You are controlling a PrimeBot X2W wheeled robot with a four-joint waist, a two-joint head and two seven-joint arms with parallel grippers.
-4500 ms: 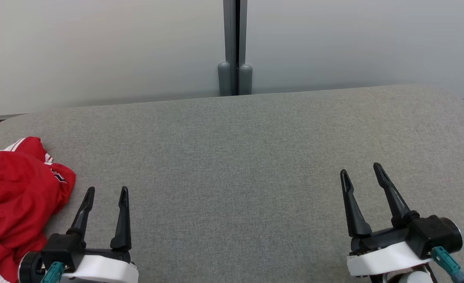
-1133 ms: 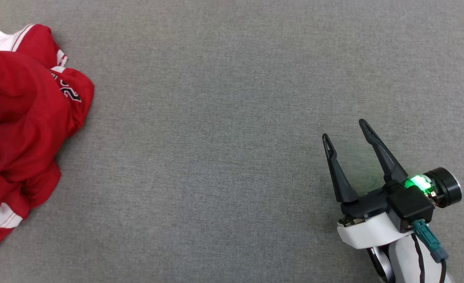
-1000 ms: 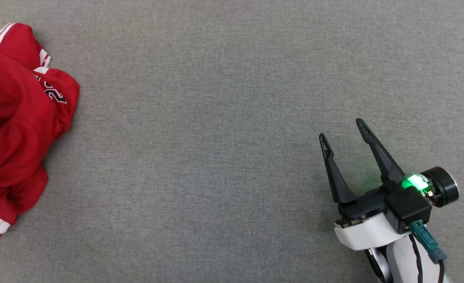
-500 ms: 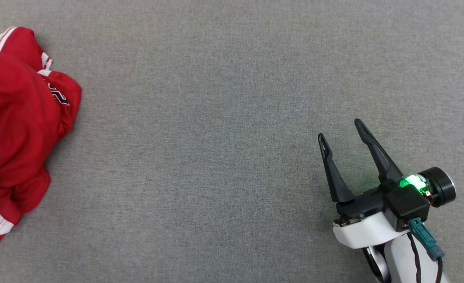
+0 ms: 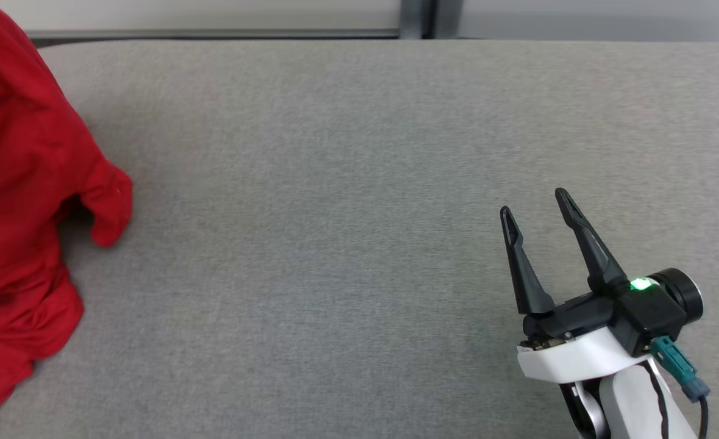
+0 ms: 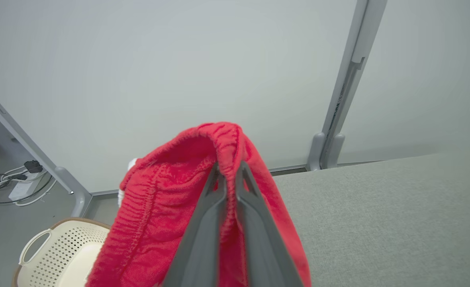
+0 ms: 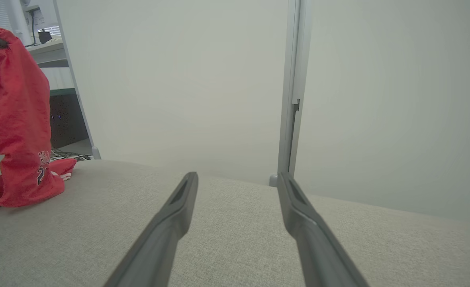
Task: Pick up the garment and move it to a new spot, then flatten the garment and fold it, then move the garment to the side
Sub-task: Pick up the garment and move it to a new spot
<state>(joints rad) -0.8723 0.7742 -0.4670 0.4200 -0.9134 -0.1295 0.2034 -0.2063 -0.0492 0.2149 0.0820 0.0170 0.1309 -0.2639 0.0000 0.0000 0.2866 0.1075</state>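
Observation:
The garment [image 5: 18, 201] is red cloth with white trim, hanging at the far left of the grey table [image 5: 335, 183]. In the left wrist view my left gripper [image 6: 229, 169] is shut on the garment's [image 6: 171, 199] gathered waistband, which is pinched between both fingers. In the right wrist view the garment [image 7: 16, 119] hangs from the top, its lower end resting on the table, with dark lettering near the hem. My right gripper [image 5: 535, 201] hovers over the table's right side, open, nothing between its fingers [image 7: 179, 207].
A grey partition wall with a vertical post [image 6: 338, 119] stands behind the table. A cream perforated basket [image 6: 55, 255] sits on the floor past the table's left end, with cables [image 6: 8, 183] nearby. A desk [image 7: 47, 52] stands beyond the garment.
The head camera has tilted up, so the table's far edge shows. The garment, heaped on the table before, now hangs lifted with my left gripper shut on it. The right gripper has moved a short way.

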